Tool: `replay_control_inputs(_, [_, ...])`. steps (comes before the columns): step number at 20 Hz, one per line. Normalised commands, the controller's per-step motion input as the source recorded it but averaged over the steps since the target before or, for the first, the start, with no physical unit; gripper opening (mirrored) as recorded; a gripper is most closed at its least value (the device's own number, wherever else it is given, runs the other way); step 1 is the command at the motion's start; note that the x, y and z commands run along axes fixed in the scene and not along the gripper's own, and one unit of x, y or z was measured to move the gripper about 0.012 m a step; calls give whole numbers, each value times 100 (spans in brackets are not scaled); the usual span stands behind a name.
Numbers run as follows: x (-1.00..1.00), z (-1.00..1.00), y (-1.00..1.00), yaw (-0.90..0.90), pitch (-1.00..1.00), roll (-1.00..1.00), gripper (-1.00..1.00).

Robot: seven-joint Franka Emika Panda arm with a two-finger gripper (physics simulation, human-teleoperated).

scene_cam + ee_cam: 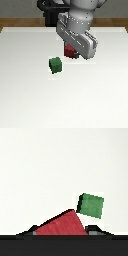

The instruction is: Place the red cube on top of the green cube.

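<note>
The red cube (69, 52) sits between the fingers of my gripper (72, 49), partly hidden behind the hand in the exterior view. In the wrist view the red cube (60, 224) looks large and tilted, with a dark fingertip (93, 229) on each side of it, and the gripper (61, 231) is shut on it. The green cube (55, 64) rests on the white table, a little toward the exterior view's left and nearer the front than the red cube. From the wrist the green cube (91, 205) looks much smaller and farther, just beyond the red cube's corner.
A white table (30, 100) spreads across the scene, with a wooden floor strip (15, 22) behind its far edge. The robot's dark base (50, 15) stands at the back.
</note>
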Motion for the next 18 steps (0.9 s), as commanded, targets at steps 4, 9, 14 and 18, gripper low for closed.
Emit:
replay_control_inputs(4, [-25, 25, -25, 0, 0, 0, -100])
replay_control_inputs(9, [0, 0, -20, 0, 0, 0, -100])
replay_control_inputs(14, [0, 0, -40, 0, 0, 0, -100])
replay_control_inputs(18, [-25, 0, 0, 0, 0, 0, -100])
